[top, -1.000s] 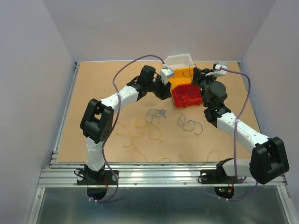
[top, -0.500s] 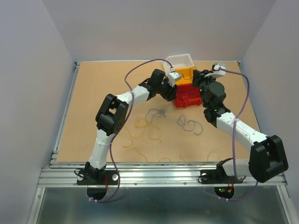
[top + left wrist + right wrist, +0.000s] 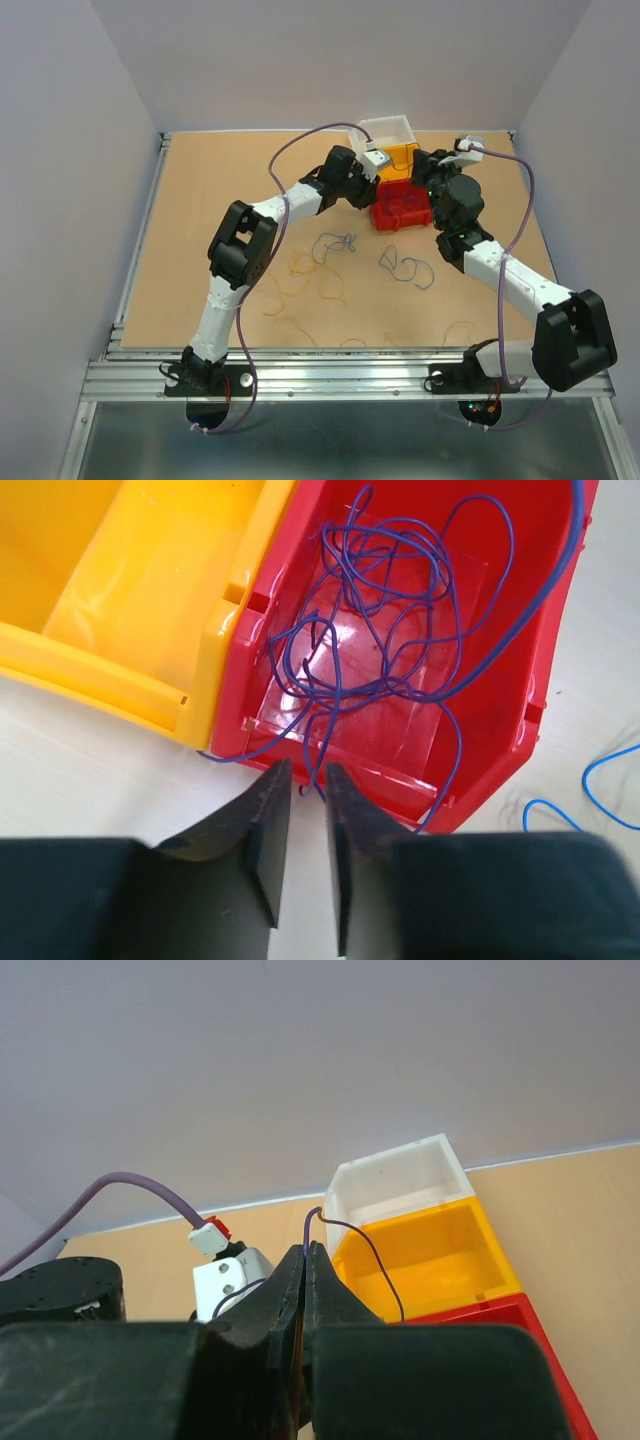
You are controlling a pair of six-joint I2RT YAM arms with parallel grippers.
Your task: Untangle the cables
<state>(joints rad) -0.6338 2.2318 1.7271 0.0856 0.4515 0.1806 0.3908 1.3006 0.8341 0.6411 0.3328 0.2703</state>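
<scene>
- Overhead, a tan wooden tabletop [image 3: 220,190] fills a booth of pale grey walls [image 3: 300,60], with a metal rail [image 3: 340,372] along its near edge.
- A red bin [image 3: 402,205] sits toward the far side of the board. A yellow bin [image 3: 400,158] touches its far side, and a white bin [image 3: 385,130] stands beyond that.
- Inside the red bin lies a loose tangle of purple cable [image 3: 390,630], with strands spilling over the bin's left lip.
- The left gripper [image 3: 307,772] is at that left lip, jaws almost together with a slim gap showing. One purple strand runs down into the gap.
- The right gripper [image 3: 307,1260], just right of the red bin, is pressed together. It pinches a purple strand that arcs up and then back down toward the bin.
- On the bare board on the near side of the red bin lie blue cables [image 3: 405,268] and, further left, yellow-orange cables [image 3: 310,285].
</scene>
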